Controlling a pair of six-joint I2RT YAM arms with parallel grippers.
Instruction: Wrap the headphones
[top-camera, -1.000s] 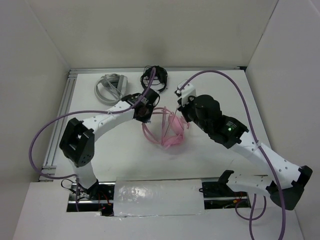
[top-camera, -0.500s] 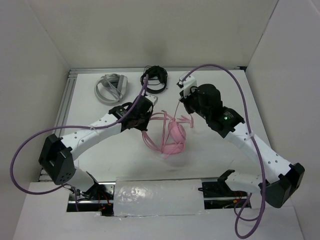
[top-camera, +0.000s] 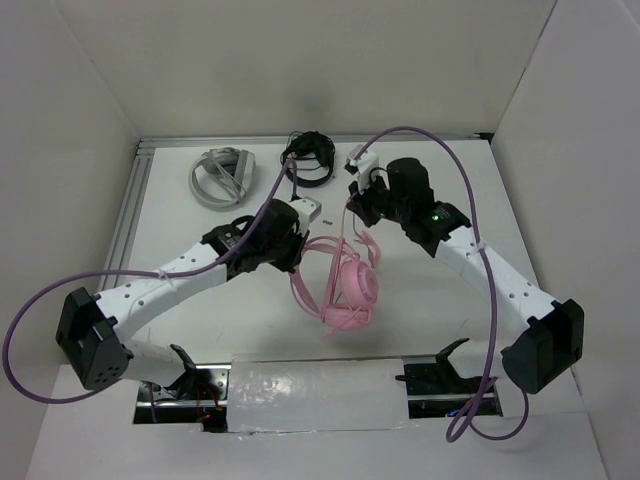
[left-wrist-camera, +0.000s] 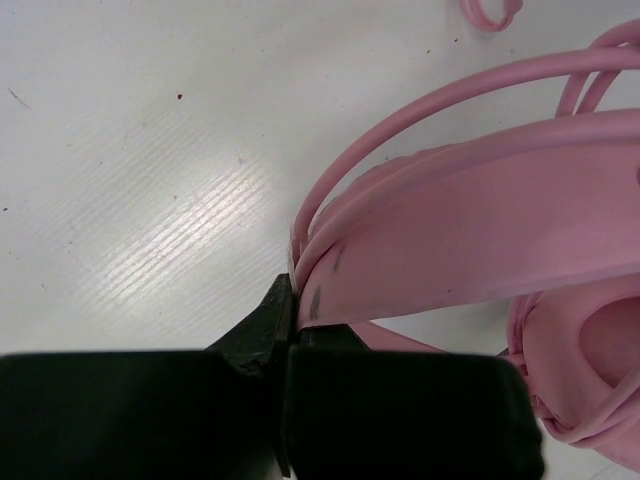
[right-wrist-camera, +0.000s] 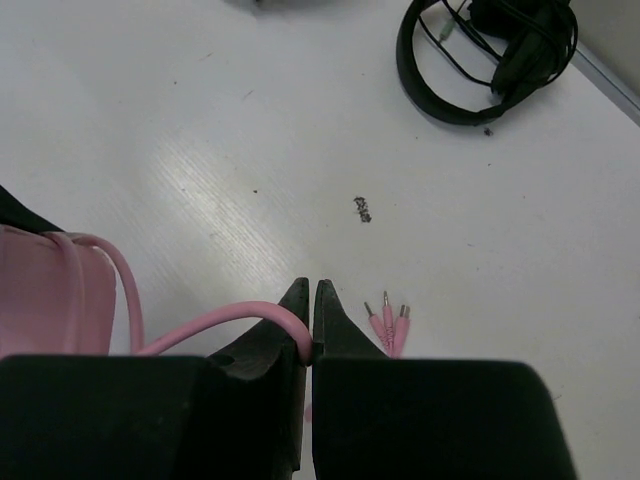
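The pink headphones (top-camera: 352, 290) are held up over the table's centre, ear cups toward the near side, headband arching left. My left gripper (top-camera: 300, 252) is shut on the pink headband (left-wrist-camera: 470, 240), with cable strands running along it. My right gripper (top-camera: 352, 205) is shut on the thin pink cable (right-wrist-camera: 215, 322), just behind the headphones. The cable's pink plugs (right-wrist-camera: 388, 327) hang beside the right fingertips. An ear cup (left-wrist-camera: 590, 370) shows at the right edge of the left wrist view.
Black headphones (top-camera: 308, 158) lie at the back centre, also in the right wrist view (right-wrist-camera: 495, 55). Grey-white headphones (top-camera: 220, 176) lie at the back left. White walls enclose the table on three sides. A metal rail (top-camera: 118, 240) runs along the left edge.
The headphones have shifted toward the near side and turned. My left gripper moved nearer and right with the headband. My right gripper moved back and left with the cable.
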